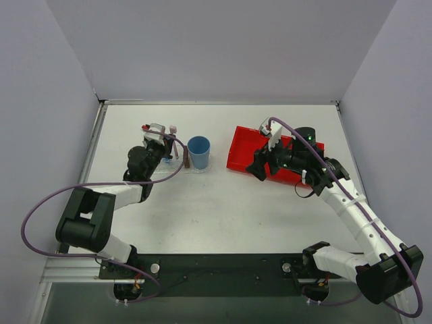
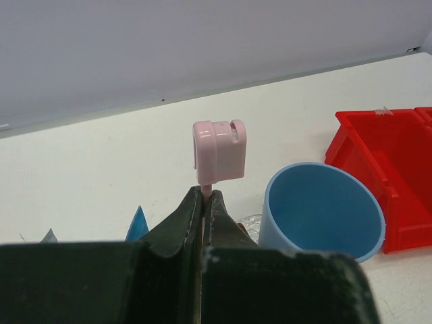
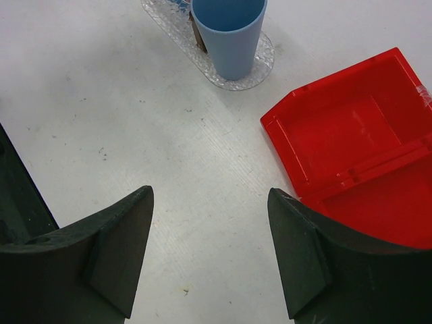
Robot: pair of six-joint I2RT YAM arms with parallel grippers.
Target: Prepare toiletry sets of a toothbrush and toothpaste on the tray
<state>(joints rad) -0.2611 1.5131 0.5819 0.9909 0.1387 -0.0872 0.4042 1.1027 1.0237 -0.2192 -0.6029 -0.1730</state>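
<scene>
Left end effector (image 2: 206, 197) is clamped tight on the toothbrush (image 2: 219, 150), gripping the thin stem with the pink head poking straight up. From the top view it's sitting over the tray (image 3: 260, 67), just left of the blue cup (image 3: 229, 34), which stands on one end of that tray. A bright blue toothpaste (image 2: 138, 226) tip peeks out beside the fingers. Right end effector (image 3: 209, 253) is spread wide and holding nothing, hovering above the tabletop (image 3: 101, 101) by the corner of the red bin (image 3: 351, 135).
</scene>
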